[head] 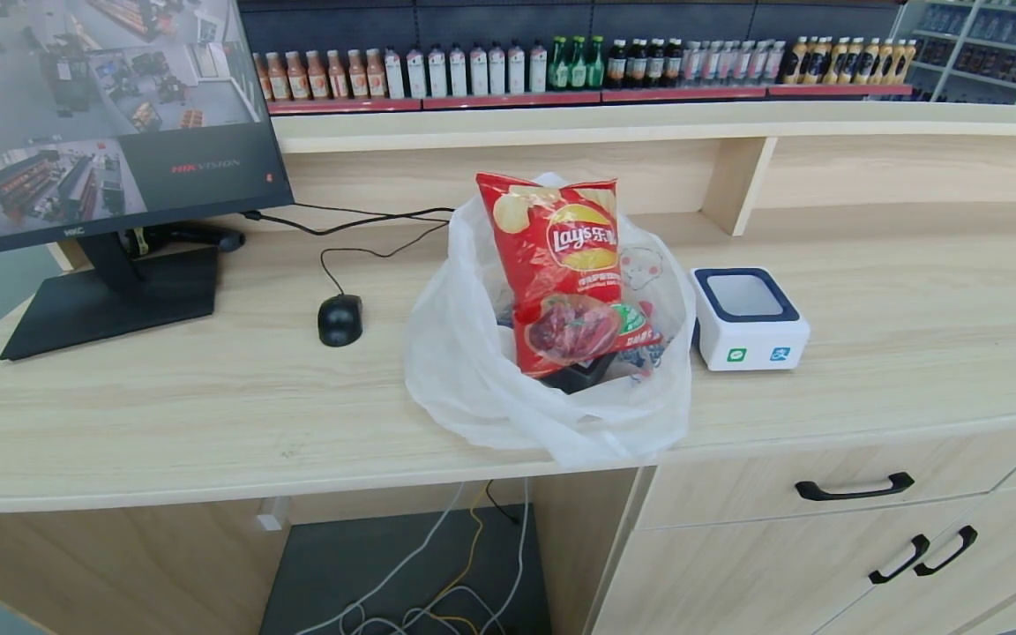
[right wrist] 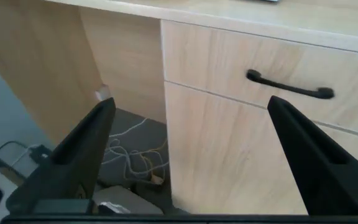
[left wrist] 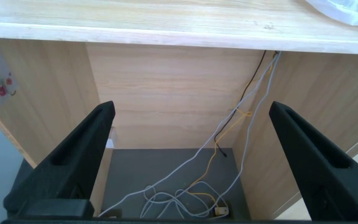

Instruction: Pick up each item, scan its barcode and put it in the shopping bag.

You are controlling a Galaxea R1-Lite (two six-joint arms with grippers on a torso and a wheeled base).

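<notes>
A monitor (head: 93, 115) on a black stand fills the far left corner of a pale wooden counter (head: 164, 397), a corded black mouse (head: 339, 319) lying beside it, while bottles (head: 578, 63) line a red shelf behind and loose cables (head: 437, 582) trail below the front edge beside black-handled drawers (head: 854, 488).

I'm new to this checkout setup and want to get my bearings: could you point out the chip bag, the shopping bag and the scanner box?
chip bag (head: 552, 238), head view, on its red front.
shopping bag (head: 464, 370), head view, on its white left wall.
scanner box (head: 750, 339), head view, on its white front face.
</notes>
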